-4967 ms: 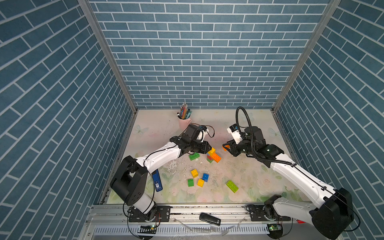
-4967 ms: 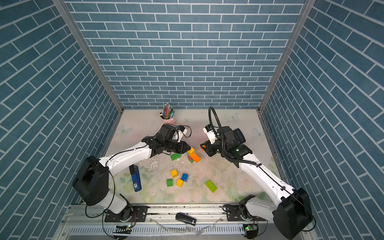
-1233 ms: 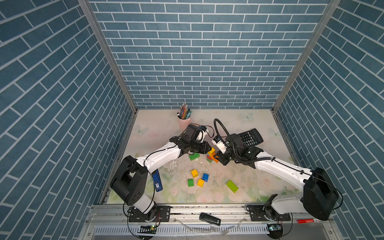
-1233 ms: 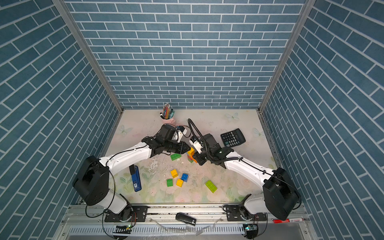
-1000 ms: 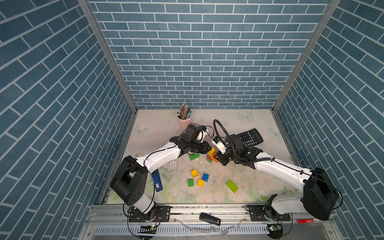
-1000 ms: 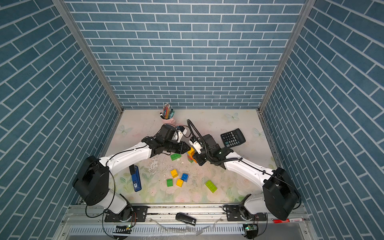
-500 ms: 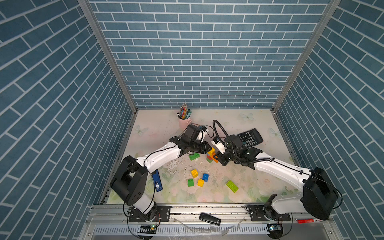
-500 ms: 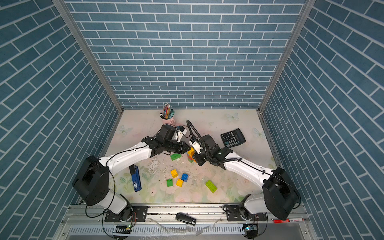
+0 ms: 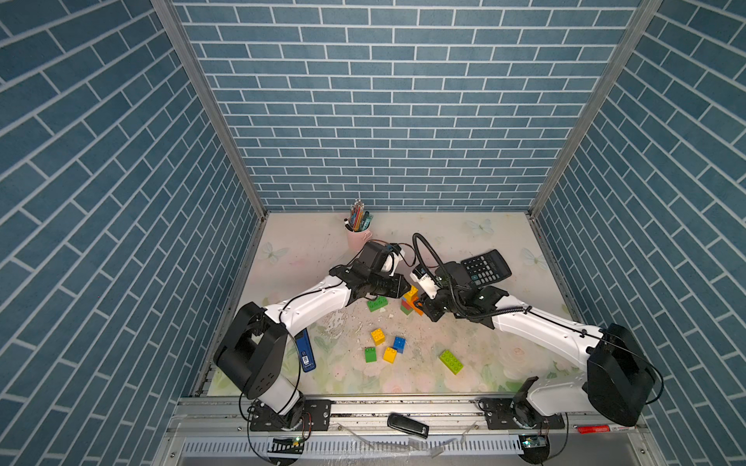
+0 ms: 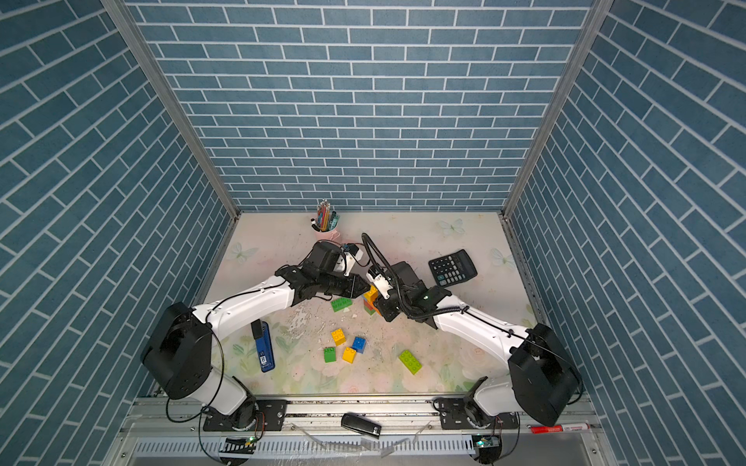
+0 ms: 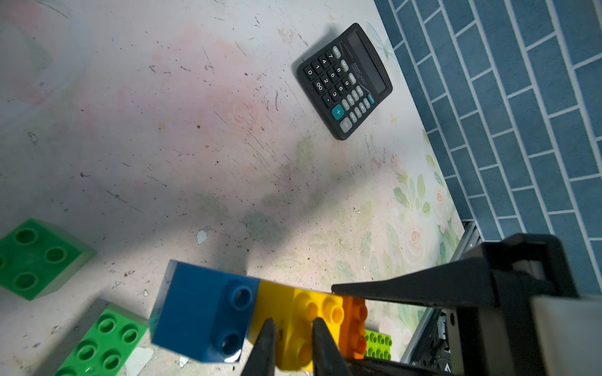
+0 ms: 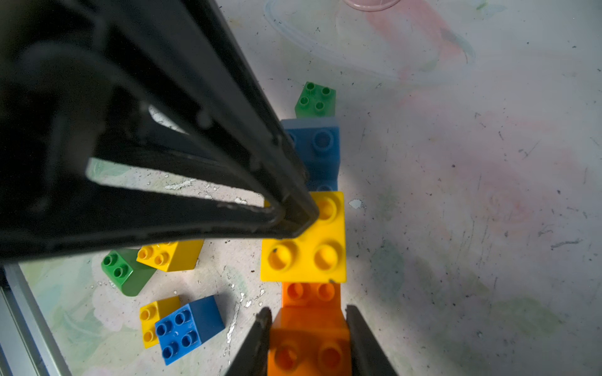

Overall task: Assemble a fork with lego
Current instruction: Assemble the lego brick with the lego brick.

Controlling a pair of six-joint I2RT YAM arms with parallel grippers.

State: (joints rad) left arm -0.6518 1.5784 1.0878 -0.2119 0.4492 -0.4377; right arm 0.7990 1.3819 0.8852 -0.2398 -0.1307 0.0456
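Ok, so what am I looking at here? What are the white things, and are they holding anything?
The left arm and right arm are robots, each ending in a two-fingered gripper. The wide pictures come from one double camera overhead; the close-ups from cameras on the wrists. On the flowery table lie loose toy bricks, like a lime brick and a green brick, plus a calculator and a pink cup of pencils. The right gripper is clamped on an orange brick, joined in a row with a yellow brick and a blue brick. The left gripper, partly open, touches the yellow brick.
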